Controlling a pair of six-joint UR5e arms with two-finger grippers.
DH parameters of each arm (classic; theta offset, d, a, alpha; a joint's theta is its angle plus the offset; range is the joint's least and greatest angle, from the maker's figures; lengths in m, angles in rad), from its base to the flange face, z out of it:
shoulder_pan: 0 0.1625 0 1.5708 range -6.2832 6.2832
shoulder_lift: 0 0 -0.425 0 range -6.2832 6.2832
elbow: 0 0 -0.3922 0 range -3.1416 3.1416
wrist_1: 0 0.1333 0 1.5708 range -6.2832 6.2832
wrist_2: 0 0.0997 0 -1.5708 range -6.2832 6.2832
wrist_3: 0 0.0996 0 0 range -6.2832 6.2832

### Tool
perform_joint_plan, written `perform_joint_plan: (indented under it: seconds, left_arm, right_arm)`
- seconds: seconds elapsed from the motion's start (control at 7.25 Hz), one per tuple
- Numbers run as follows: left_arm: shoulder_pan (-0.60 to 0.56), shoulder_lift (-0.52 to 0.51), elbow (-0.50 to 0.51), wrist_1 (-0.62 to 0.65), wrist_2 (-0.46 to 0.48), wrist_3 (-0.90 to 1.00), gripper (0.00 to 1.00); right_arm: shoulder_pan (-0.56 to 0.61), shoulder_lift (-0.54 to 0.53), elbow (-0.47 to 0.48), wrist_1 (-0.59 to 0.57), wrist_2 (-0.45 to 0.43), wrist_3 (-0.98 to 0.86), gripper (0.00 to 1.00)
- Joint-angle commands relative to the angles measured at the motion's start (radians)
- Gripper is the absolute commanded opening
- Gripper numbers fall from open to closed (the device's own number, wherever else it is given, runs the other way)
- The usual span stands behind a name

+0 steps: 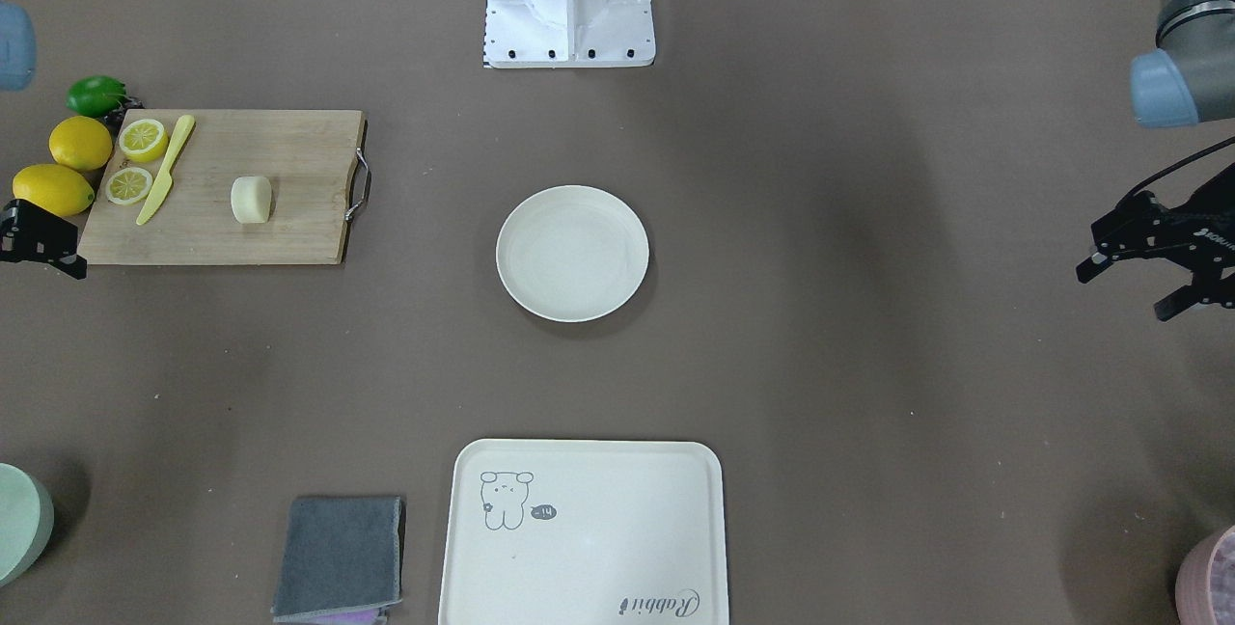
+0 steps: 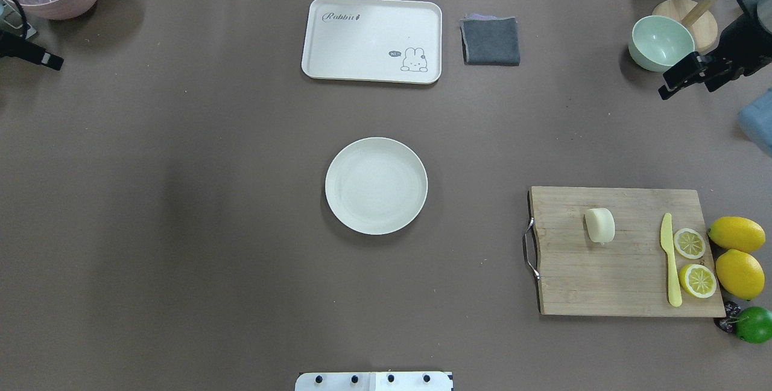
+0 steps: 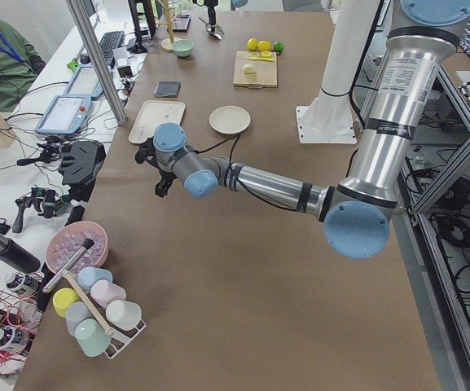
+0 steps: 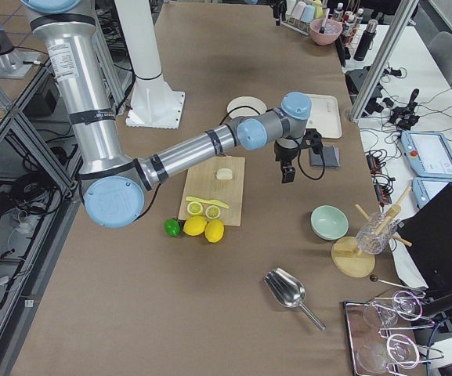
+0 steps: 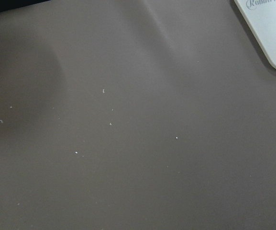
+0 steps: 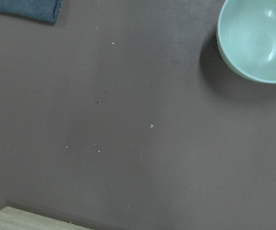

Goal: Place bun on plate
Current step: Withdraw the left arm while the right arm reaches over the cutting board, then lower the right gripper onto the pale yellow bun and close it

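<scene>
Sitting on the cutting board (image 2: 603, 276), the bun (image 2: 599, 225) lies nearer the right gripper (image 2: 675, 80), toward the robot from it. Its opening cannot be told. Left gripper (image 1: 1124, 289) is spread.

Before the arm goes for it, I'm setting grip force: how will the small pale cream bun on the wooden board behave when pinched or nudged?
The small pale cream rounded bun looks smooth, so it may slip when pinched. Its flat face seems to point sideways on the wooden cutting board, so a nudge could roll it. Small, so probably light.
</scene>
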Motion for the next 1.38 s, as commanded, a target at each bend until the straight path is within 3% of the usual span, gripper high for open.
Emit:
perform_joint_plan:
  seconds: [0.0,0.28,0.55,0.83,1.24]
  left_arm:
    - [-0.027,0.015,-0.008,0.004,-0.024,0.021,0.98]
    - [-0.075,0.016,-0.006,0.002,-0.022,0.026,0.98]
    - [-0.099,0.016,-0.008,0.002,-0.017,0.027,0.98]
    - [-0.123,0.018,-0.008,0.002,-0.014,0.027,0.98]
    - [-0.146,0.021,-0.011,-0.002,-0.014,0.027,0.98]
  right_arm:
    - [-0.075,-0.027,0.017,-0.001,0.026,0.027,1.00]
    - [-0.221,-0.012,0.076,0.002,-0.003,0.276,1.00]
    - [-0.283,-0.029,0.096,0.001,-0.032,0.346,1.00]
    - [-0.381,-0.041,0.088,0.001,-0.124,0.400,1.00]
    - [-0.418,-0.090,0.107,-0.005,-0.163,0.402,1.00]
